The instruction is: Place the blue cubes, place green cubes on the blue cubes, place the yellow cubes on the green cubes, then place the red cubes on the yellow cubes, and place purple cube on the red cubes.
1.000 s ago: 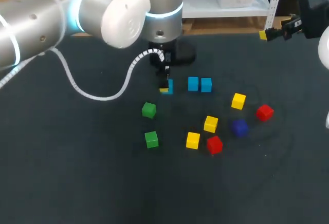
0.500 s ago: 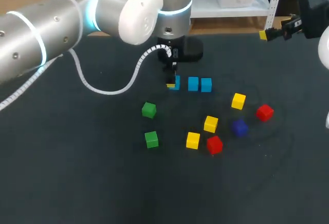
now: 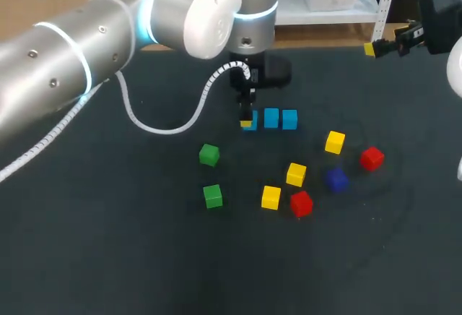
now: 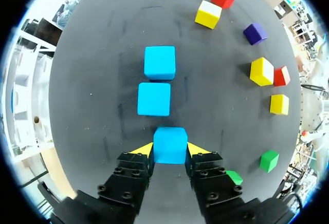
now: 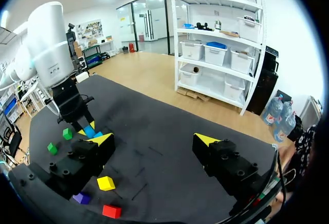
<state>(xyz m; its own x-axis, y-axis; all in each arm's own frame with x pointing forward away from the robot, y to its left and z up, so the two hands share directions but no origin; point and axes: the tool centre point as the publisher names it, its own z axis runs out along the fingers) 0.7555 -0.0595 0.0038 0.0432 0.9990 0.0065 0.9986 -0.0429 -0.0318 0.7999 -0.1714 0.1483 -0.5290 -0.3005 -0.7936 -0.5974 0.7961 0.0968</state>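
Blue cube (image 4: 170, 144) is gripped by the left fingers (image 4: 143, 150), one yellow tip pressed against each side, a little above the dark surface (image 3: 144, 257). Just right of it, a second blue cube (image 3: 271, 118) and a third blue cube (image 3: 289, 118) continue the row. Nearer and to the left lie two green cubes (image 3: 209, 154). Nearer and to the right are three yellow cubes (image 3: 296, 174), two red cubes (image 3: 301, 203) and a purple cube (image 3: 336, 179). The right fingers (image 5: 101, 140) stand wide open, holding nothing, at the far right.
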